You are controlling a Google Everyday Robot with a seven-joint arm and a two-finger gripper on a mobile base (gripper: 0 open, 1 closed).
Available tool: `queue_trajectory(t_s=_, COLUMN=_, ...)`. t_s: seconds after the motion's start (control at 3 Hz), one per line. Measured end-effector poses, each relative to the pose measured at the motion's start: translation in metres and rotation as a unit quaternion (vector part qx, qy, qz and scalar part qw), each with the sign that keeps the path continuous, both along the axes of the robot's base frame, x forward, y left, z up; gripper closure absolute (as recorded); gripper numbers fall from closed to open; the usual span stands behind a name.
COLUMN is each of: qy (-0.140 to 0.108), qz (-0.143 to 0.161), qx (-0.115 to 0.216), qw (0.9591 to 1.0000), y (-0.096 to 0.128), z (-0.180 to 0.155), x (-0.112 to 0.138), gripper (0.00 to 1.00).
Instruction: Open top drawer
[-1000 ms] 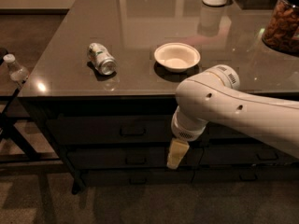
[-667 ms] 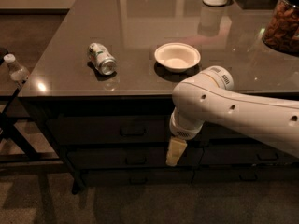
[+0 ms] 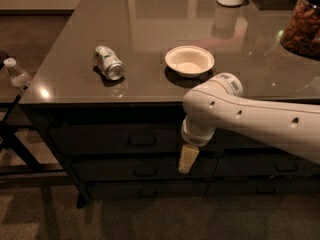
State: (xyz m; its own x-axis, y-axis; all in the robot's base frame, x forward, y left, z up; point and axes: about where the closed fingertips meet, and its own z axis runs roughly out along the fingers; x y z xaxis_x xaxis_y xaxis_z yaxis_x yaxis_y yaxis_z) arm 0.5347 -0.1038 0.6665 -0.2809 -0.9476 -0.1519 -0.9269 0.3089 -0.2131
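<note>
Claw [image 3: 187,160] nearer, right of top drawer [image 3: 100,140]

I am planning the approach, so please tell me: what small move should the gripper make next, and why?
Probably shift the gripper left in the view and slightly up toward the bar handle of the top drawer. It hangs right of that handle, a little lower, and the drawer looks shut.
</note>
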Motion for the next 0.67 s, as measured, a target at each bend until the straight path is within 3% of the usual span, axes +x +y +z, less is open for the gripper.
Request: queue_trajectory(t_s=0.67, qy=-0.001, qz=0.003, qx=-0.001, qw=1.0000, y=-0.003, z=-0.019, x=0.031, gripper=0.00)
